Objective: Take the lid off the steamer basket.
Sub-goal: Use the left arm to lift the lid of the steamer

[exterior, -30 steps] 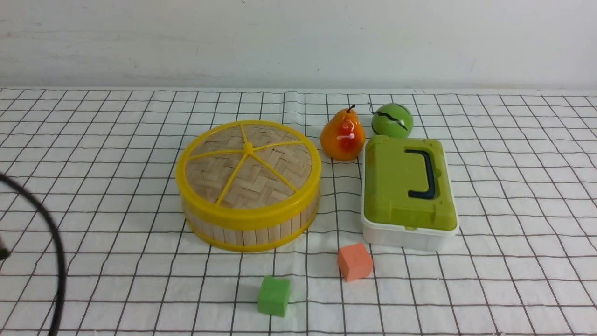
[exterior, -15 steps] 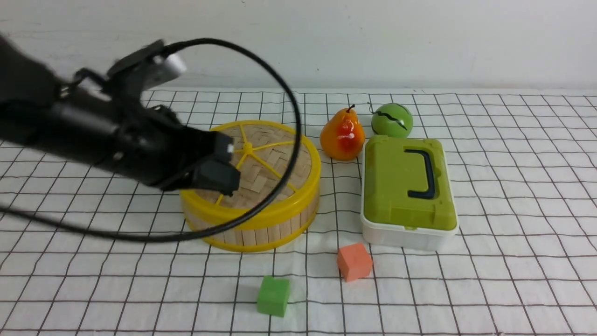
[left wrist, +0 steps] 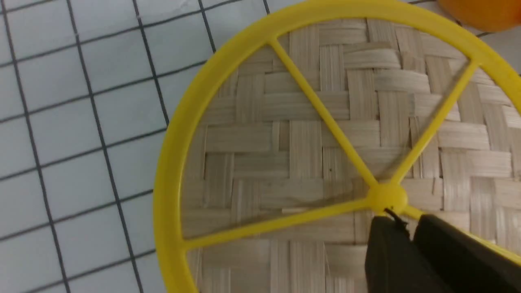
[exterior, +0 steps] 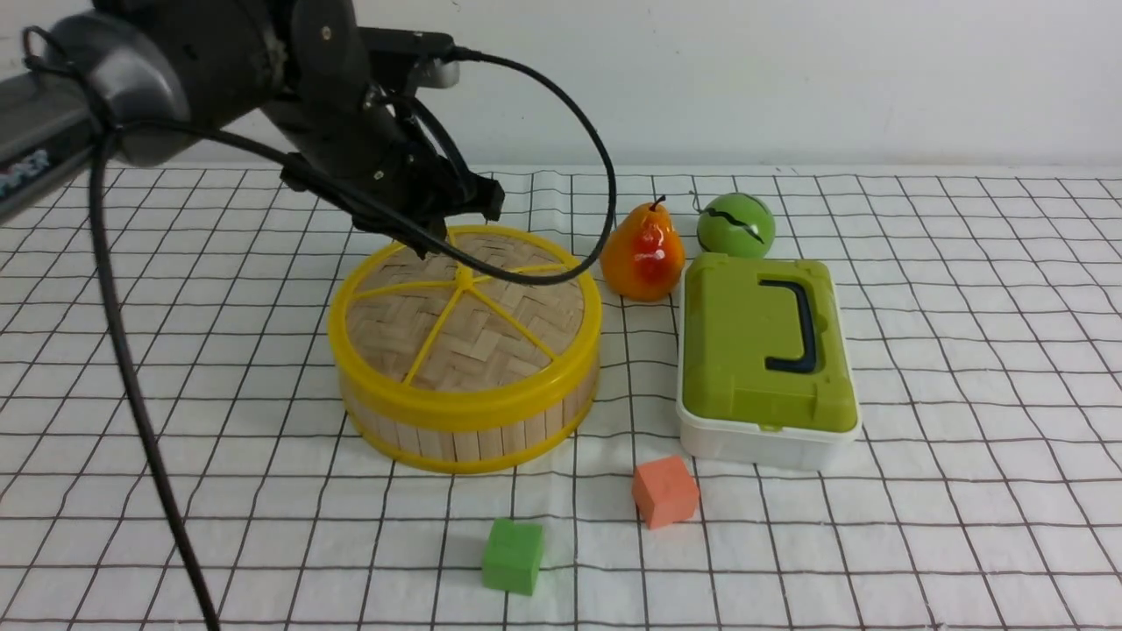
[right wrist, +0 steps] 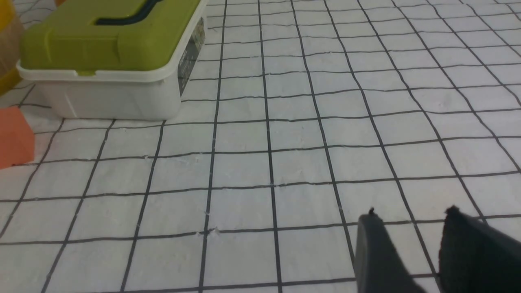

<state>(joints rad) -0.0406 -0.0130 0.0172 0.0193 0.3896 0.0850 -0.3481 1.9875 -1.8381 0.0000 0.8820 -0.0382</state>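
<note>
The lid [exterior: 478, 324] sits flat on the steamer basket [exterior: 465, 434], about mid-counter, a little toward the left edge. The left gripper [left wrist: 409, 221] hangs over the lid's centre, fingers [left wrist: 390, 252] pressed together. The right gripper [right wrist: 411, 213] is low over the checked cloth [right wrist: 244, 134] nearer the right edge, fingers [right wrist: 374, 252] spread.

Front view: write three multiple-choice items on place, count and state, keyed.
1. The pear stands: A) beside the green ball; B) at the cloth's near edge; C) far left.
2. Yellow spokes on the lid: A) three; B) five; C) eight.
3. The lid is: A) on the cloth; B) seated on the steamer basket; C) tilted half off.

1 A, they sit side by side at the back. 2 B, five run from hub to rim. 3 B, its rim lies level on the basket.
</note>
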